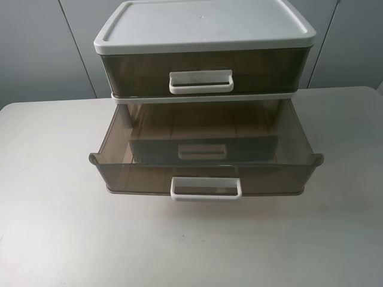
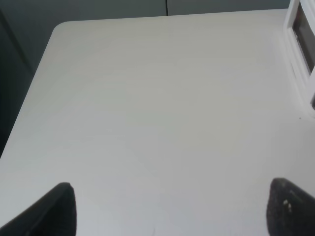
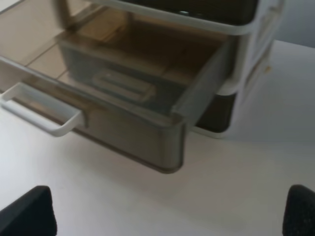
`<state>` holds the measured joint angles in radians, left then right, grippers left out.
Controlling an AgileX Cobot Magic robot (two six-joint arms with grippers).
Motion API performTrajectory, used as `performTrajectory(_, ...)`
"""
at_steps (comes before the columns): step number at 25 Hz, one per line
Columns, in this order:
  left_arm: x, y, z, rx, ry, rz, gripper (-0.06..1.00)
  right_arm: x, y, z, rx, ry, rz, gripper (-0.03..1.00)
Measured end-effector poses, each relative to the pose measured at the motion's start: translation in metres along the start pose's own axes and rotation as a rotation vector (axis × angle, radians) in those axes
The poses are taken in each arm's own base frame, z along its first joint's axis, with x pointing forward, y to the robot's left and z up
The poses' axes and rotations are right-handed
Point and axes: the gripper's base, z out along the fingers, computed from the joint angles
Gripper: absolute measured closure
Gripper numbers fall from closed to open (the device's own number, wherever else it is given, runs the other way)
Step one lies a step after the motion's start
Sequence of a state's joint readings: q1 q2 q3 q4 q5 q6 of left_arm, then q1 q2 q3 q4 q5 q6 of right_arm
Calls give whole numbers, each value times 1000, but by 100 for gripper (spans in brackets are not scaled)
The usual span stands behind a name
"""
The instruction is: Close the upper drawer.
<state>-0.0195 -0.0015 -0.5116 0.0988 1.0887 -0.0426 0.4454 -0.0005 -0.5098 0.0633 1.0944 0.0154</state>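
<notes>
The upper drawer (image 1: 149,176) is pulled far out of the white-topped unit (image 1: 203,24). From the high camera it sits in the middle of the table (image 1: 60,227) and sticks out toward 6 o'clock. Its white handle (image 1: 206,195) is at the very front. Another drawer (image 1: 137,72) sits above it, pushed all the way in. A third drawer front (image 1: 203,149) shows through its smoky floor.

The high camera does not show either gripper.

The right gripper (image 3: 170,211) is spread wide and holds nothing. Its two black fingertips (image 3: 29,211) are far apart, well above the table. The open drawer (image 3: 133,132) is out in front of it and not touching it. The handle (image 3: 44,118) is off to one side of that gripper.

The left gripper (image 2: 172,211) is spread wide too, with nothing between its fingertips (image 2: 54,211). It hangs over bare table. Only a white edge of the unit (image 2: 300,64) shows off to its side, well apart. The drawer itself is not seen from there.
</notes>
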Motion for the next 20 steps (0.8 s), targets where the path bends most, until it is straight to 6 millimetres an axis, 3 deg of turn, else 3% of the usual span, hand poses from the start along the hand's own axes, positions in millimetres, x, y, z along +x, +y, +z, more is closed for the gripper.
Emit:
performTrajectory(11, 0, 0, 0, 0, 0, 0, 20, -1, 3, 3, 399, -30, 218, 27)
performTrajectory(20, 0, 0, 0, 0, 0, 0, 20, -2, 3, 3, 429, -34, 233, 27)
